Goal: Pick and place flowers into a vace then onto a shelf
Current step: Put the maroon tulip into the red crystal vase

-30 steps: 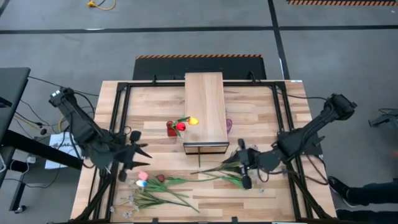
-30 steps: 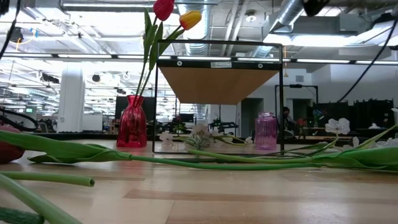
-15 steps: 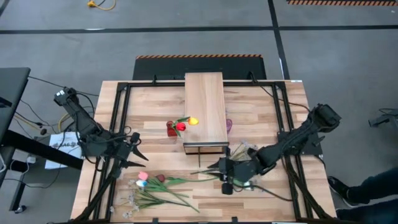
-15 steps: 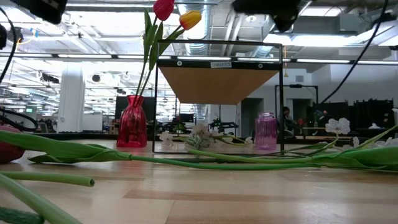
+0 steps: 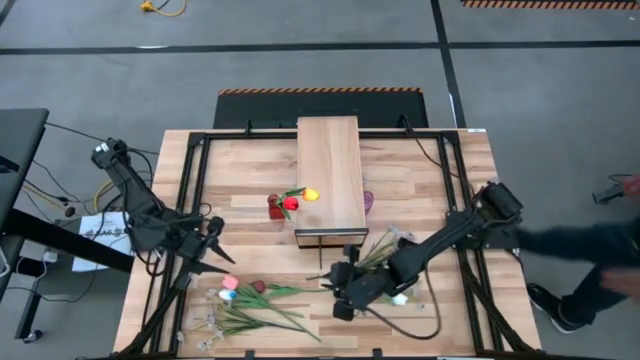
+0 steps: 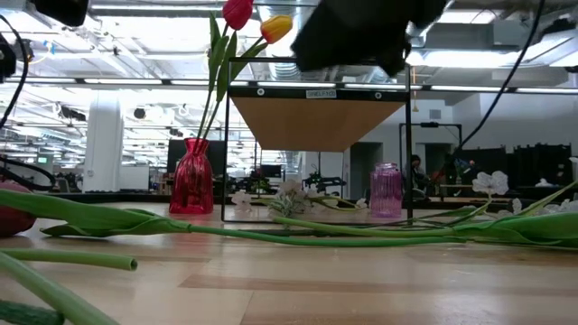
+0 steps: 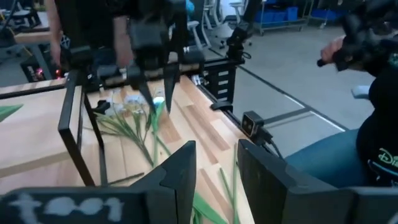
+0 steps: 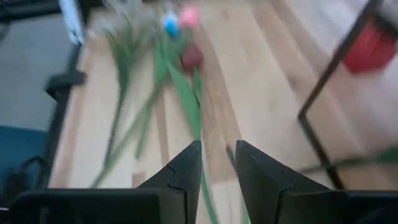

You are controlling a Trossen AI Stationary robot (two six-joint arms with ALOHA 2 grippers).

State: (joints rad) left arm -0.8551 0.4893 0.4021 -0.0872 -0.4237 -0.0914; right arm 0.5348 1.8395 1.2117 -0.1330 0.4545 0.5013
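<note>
A narrow light-wood plank shelf [image 5: 329, 172] stands mid-table. A red glass vase [image 5: 276, 206] holding two tulips [image 5: 298, 198] sits left of it; loose green-stemmed flowers [image 5: 250, 305] lie in front.

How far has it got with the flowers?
Done: two tulips stand in the red vase. In hand: nothing; the right gripper hangs over loose flowers, the left gripper waits aside. Left: the purple vase is empty, and the shelf is bare.

Your red vase [image 5: 276, 207] held two tulips [image 5: 300, 198] beside the shelf [image 5: 330, 172]; loose flowers [image 5: 255, 305] lay flat on the counter's near edge.
</note>
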